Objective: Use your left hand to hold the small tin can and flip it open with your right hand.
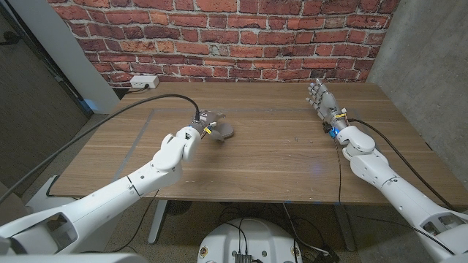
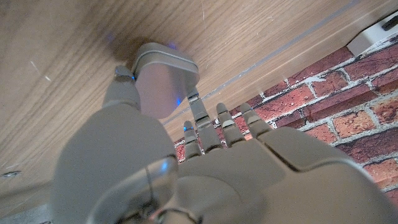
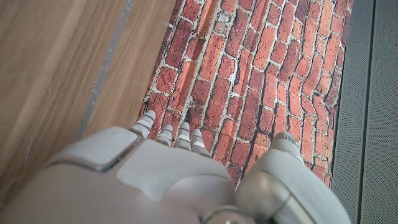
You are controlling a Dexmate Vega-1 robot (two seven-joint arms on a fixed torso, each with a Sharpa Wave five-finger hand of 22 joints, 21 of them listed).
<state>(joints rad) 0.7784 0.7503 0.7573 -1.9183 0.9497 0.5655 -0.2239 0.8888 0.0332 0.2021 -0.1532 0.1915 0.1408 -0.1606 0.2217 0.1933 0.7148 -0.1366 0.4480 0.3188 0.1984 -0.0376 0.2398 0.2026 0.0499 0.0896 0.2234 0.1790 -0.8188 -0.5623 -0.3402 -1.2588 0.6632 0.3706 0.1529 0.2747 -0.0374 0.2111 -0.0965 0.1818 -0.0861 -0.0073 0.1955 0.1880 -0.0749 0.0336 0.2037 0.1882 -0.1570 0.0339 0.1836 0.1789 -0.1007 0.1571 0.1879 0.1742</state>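
Brick walling backed the wooden table [image 1: 278,146]; from the head view, the left hand [image 1: 207,126] held the small tin can [image 1: 224,131], well apart from the right hand [image 1: 322,98], fingers spread and empty. Left wrist view: fingers [image 2: 200,118] touched the can. Right wrist view: fingertips [image 3: 182,134] fronted brick.

Head view overlooks the table [image 1: 278,153]; close wrist views, apparently inverted, share it.

The light is soft and even. The wooden table [image 1: 278,146] has a small pale shine at the right. Lines bend near the head view's edges. Close hands in wrist views look blurry.
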